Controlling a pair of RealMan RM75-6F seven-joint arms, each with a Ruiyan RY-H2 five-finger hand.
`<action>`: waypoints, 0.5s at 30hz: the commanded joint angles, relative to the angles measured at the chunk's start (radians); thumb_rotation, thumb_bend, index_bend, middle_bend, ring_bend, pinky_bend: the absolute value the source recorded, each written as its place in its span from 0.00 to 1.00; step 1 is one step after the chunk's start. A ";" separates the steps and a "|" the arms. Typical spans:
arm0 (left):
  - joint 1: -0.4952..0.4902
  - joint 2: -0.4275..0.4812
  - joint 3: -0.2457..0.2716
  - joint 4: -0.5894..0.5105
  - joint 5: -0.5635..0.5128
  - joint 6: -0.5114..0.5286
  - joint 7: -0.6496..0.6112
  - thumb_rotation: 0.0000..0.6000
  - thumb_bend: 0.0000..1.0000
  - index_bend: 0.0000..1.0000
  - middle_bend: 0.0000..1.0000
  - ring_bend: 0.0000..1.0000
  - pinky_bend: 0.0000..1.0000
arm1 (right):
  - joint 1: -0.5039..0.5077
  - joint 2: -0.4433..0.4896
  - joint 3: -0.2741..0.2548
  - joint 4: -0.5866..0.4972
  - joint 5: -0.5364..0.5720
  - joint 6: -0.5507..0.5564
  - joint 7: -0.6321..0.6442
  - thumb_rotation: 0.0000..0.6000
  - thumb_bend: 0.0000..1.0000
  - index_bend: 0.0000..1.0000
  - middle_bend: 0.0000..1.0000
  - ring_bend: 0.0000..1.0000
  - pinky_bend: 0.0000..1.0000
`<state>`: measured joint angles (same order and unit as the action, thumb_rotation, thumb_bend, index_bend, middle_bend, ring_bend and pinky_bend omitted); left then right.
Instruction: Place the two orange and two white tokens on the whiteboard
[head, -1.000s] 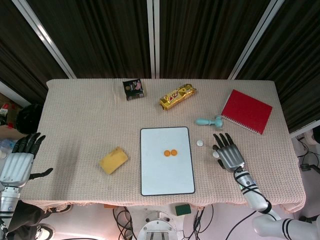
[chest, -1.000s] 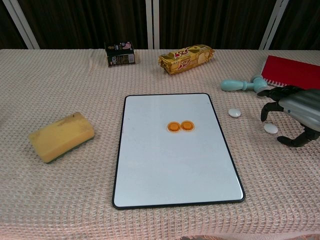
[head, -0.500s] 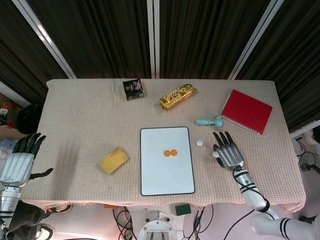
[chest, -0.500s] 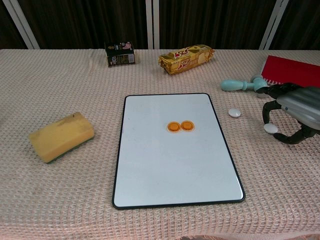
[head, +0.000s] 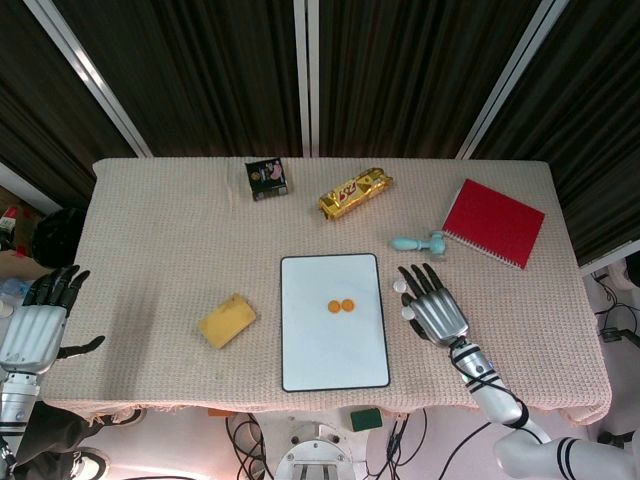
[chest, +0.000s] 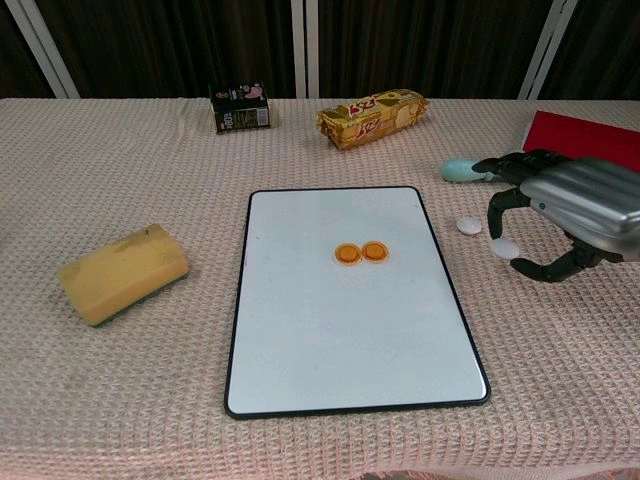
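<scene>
The whiteboard (head: 334, 350) (chest: 340, 330) lies flat at the table's middle front. Two orange tokens (head: 341, 306) (chest: 361, 252) sit side by side on its upper half. My right hand (head: 432, 305) (chest: 570, 205) hovers just right of the board and pinches a white token (chest: 505, 248) (head: 407, 312) between a finger and the thumb. The other white token (chest: 467, 225) (head: 399, 286) rests on the cloth beside the board's right edge, under the fingertips. My left hand (head: 40, 320) hangs off the table's left edge with fingers apart, holding nothing.
A yellow sponge (head: 227, 320) (chest: 122, 273) lies left of the board. At the back stand a small black box (head: 268, 179) and a gold snack pack (head: 355, 192). A teal tool (head: 420, 241) and a red notebook (head: 493, 221) lie right of them.
My right hand closed its finger and thumb on the nearer white token and carried it left toward the whiteboard. The left hand stayed still.
</scene>
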<state>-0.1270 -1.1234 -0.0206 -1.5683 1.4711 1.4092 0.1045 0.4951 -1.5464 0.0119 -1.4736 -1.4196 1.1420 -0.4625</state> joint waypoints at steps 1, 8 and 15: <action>0.002 0.000 0.001 -0.003 0.002 0.003 0.004 0.79 0.09 0.08 0.04 0.00 0.10 | 0.042 -0.015 0.002 -0.056 -0.036 -0.038 -0.057 1.00 0.38 0.55 0.00 0.00 0.00; 0.002 0.003 -0.002 0.002 -0.003 0.004 -0.005 0.79 0.09 0.08 0.04 0.00 0.10 | 0.097 -0.108 0.021 -0.073 -0.027 -0.106 -0.175 1.00 0.38 0.56 0.00 0.00 0.00; 0.002 0.006 -0.003 0.010 -0.003 0.003 -0.022 0.80 0.09 0.08 0.04 0.00 0.10 | 0.131 -0.175 0.046 -0.064 0.015 -0.144 -0.250 1.00 0.38 0.50 0.00 0.00 0.00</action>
<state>-0.1250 -1.1177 -0.0239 -1.5589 1.4678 1.4117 0.0831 0.6203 -1.7136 0.0526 -1.5393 -1.4136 1.0054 -0.7022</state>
